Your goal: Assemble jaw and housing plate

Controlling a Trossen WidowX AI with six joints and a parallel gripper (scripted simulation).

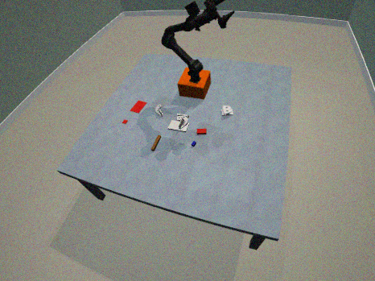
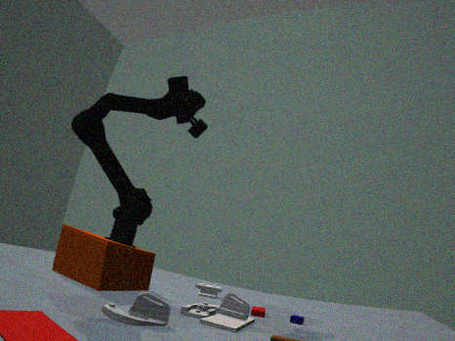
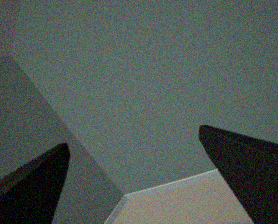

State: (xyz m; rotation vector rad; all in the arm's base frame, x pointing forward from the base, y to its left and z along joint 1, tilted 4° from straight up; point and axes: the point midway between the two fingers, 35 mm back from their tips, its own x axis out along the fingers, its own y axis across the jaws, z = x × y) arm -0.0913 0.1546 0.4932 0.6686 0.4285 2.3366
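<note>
From my station I count one arm [image 1: 182, 55] [image 2: 108, 163], two gripper fingers [image 1: 226, 19] [image 2: 197, 128], one orange block [image 1: 191, 90] [image 2: 79, 259], two jaws [image 1: 159, 110] [image 2: 152, 309], one white base [image 1: 175, 126] [image 2: 227, 322], one housing plate [image 1: 227, 110] [image 2: 209, 289], three red pieces [image 1: 138, 106] [image 2: 29, 324], one blue piece [image 1: 194, 143] [image 2: 297, 319], one brown stick [image 1: 156, 142] [image 2: 285, 338] and one table [image 1: 233, 181] [image 2: 366, 318]; I see two of its legs [image 1: 93, 190].
</note>
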